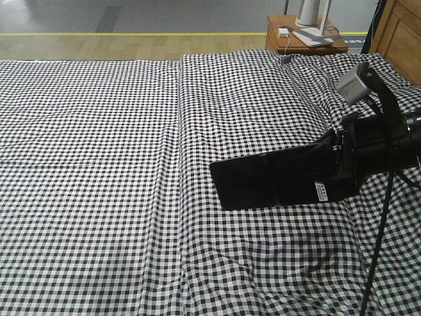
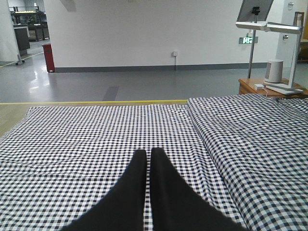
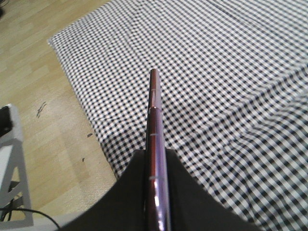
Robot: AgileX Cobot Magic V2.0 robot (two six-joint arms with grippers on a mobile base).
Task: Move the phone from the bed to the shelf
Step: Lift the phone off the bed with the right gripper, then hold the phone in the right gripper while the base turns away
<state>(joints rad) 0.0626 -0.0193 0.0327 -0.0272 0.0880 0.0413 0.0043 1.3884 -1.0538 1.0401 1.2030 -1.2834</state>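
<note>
Pincer, right (image 3: 155, 155): pinching the phone (image 3: 154, 110) near its labelled end, one black finger flat on each face. Wrist view shows the pinkish edge dead centre between them. Grip looks square, no skew.

Phone juts out leftward from the arm over the bed (image 1: 99, 164). It seems clear of the gingham cloth, though the gap can't be judged for sure. Most of its length is unsupported, so the hold is at one end only.

Pincer, left (image 2: 145, 156): pressed together, nothing between the fingers, pointing about level, well apart from the phone.

Beyond: brown side table (image 1: 283, 46) past the far edge of the bed. Pale wooden unit at the far right edge (image 1: 401, 36), probably the shelf; its compartments are not in view.

Step in hand, as I read it, is carrying to the shelf. To do it well: raise the phone higher before swinging, so the free end does not drag on cloth wrinkles. Move slowly, since glossy glass held at one end may pivot or slip. Enter the compartment level, free end first.
</note>
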